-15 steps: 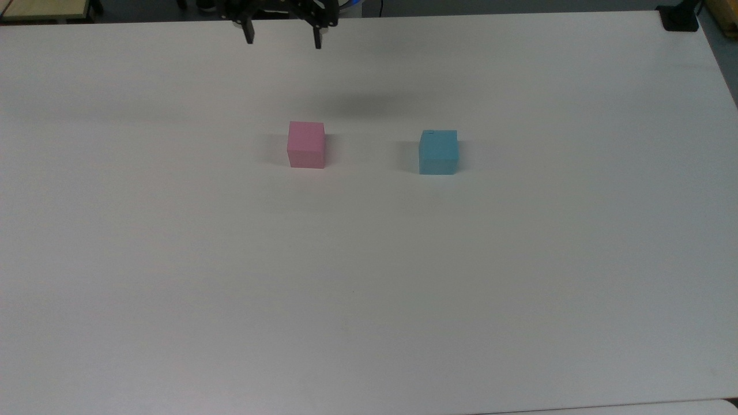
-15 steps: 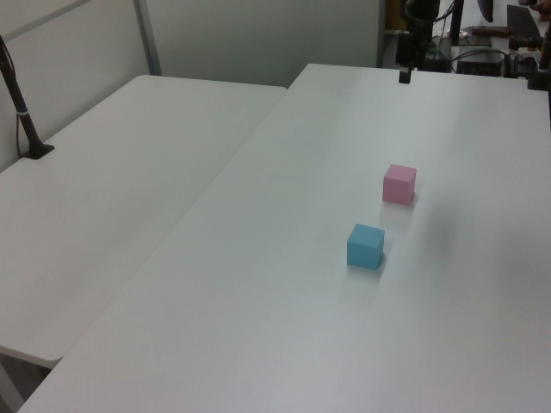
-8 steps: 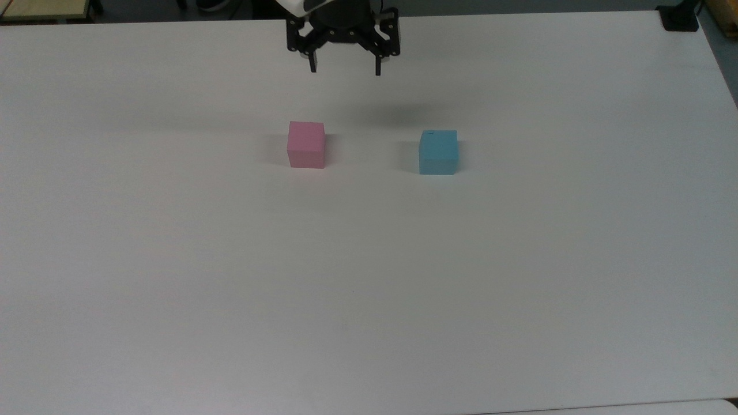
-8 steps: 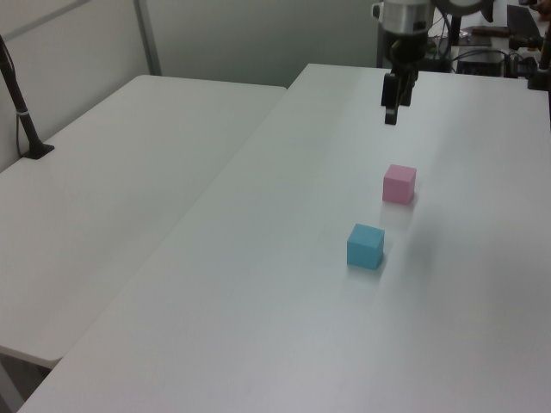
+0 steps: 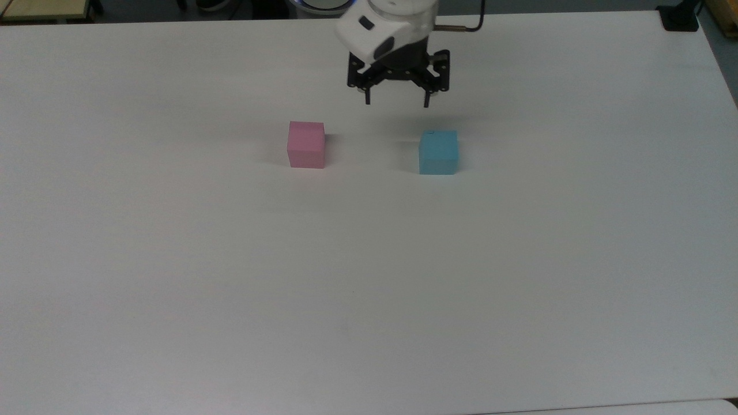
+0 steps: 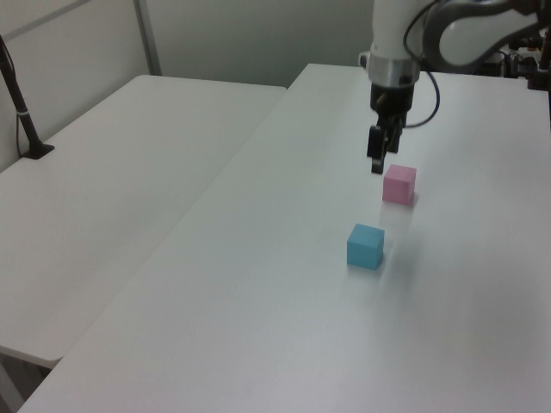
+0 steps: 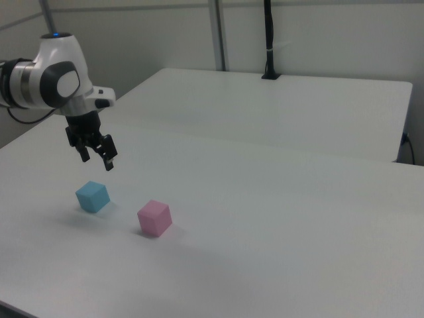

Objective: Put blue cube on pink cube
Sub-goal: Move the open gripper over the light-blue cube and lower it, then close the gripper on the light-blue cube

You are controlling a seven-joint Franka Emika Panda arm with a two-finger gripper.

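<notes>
My end effector (image 5: 396, 104) has moved down and right in the top view, fingers spread wide and empty. It now hangs near the blue cube (image 5: 438, 151), which sits right of the pink cube (image 5: 306, 144) on the surface (image 5: 369, 288). I can grab soon.

Blue cube (image 5: 438, 151) flat on white table (image 5: 369, 276), upright. Pink cube (image 5: 306, 144) well apart, toward the top view's left.

A wide white table (image 5: 369, 288) is seen under soft, even light. In the left view a second white table (image 6: 112, 198) is set against it on the left view's left, backed by pale grey wall panels (image 6: 258, 39) with a metal post (image 6: 148, 36). A black pole (image 7: 268, 36) is fixed at the far edge in the right view
</notes>
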